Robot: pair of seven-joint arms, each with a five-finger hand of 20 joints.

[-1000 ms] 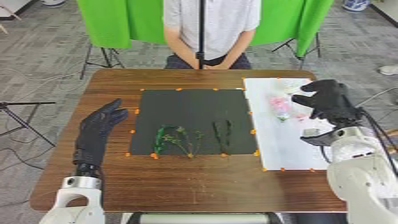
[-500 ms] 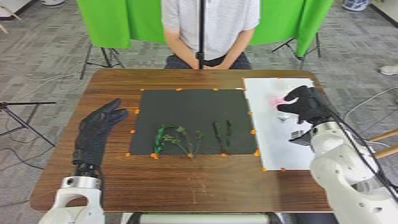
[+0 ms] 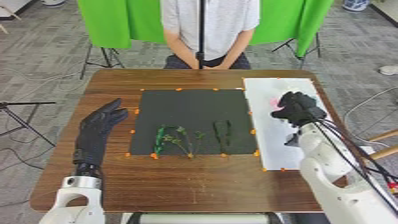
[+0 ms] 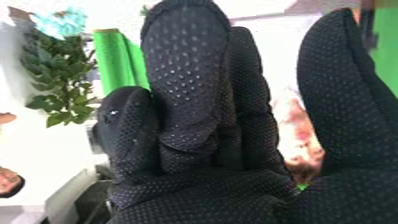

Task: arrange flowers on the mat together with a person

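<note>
One pink flower (image 3: 274,103) lies just left of the right hand (image 3: 299,110), whose bent fingers stand spread from the thumb; whether touching, I cannot tell.

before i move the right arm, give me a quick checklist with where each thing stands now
1. Right hand over the white sheet: ok.
2. Pink flower next to that hand: ok, it shows right beside it.
3. Fingers closed round the flower: not ok, they look bent, but with the thumb spread away.
4. Left hand off the black mat: ok, it is to the mat's left.
5. Room on the mat: ok, the green stems lie on its near part.
6. Flower's stem whole: cannot tell, the hand hides part of that spot.
</note>
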